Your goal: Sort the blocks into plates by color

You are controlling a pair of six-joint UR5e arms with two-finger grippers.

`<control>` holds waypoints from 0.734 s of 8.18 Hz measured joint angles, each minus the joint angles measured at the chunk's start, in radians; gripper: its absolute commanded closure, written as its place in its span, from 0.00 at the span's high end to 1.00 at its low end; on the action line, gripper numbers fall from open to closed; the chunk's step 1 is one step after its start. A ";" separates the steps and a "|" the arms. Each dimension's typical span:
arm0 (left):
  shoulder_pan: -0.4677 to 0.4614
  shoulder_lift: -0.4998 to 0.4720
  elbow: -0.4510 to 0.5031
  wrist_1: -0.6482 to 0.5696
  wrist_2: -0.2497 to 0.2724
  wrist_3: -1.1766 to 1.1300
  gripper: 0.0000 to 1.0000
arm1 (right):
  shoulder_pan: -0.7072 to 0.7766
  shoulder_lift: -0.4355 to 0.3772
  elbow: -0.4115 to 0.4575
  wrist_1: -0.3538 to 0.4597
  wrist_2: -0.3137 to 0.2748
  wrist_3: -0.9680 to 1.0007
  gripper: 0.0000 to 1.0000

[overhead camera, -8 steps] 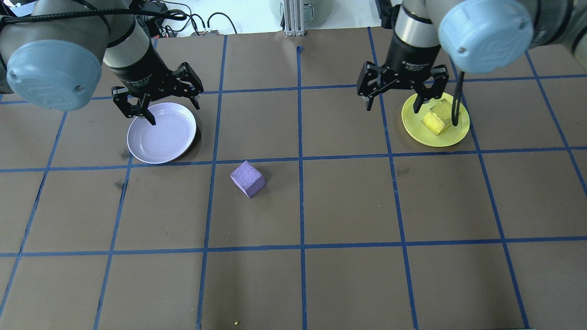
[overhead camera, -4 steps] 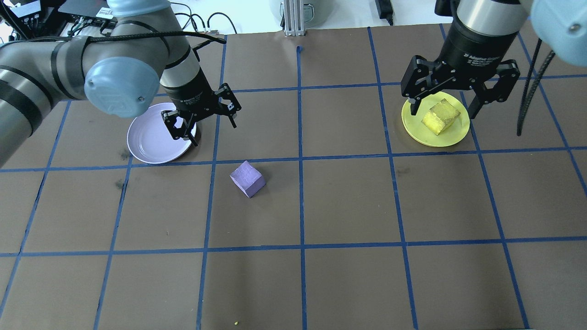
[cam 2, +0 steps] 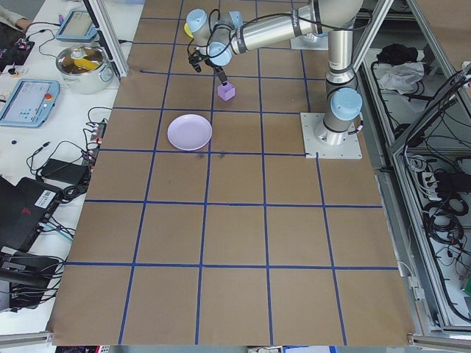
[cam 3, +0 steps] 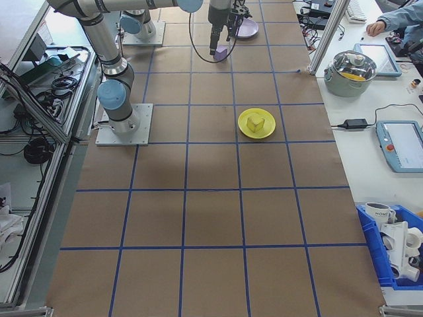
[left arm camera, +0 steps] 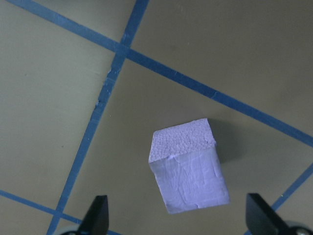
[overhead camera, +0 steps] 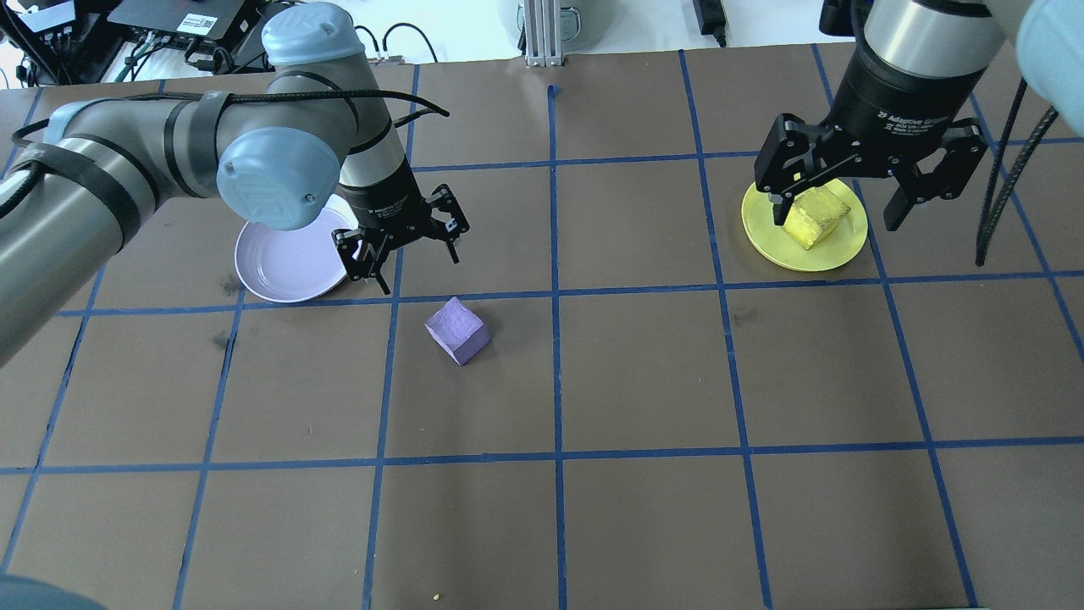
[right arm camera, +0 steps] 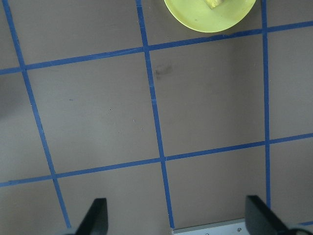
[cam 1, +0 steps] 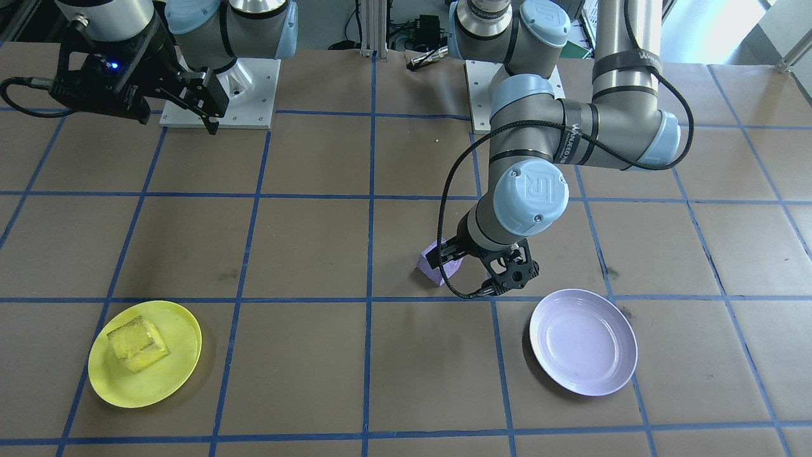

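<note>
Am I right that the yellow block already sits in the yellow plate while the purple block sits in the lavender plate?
Not quite. The yellow block does sit in the yellow plate, but the purple block lies on the table, beside the lavender plate, which holds nothing. The overhead exterior view shows this, with the open left gripper above the table nearby.

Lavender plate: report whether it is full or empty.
Empty. The lavender plate shows bare; the purple block sits on the table beside it.
</note>
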 measured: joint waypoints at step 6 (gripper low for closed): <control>-0.027 -0.082 -0.053 0.102 -0.004 0.000 1.00 | 0.000 -0.019 0.014 -0.007 0.001 0.002 1.00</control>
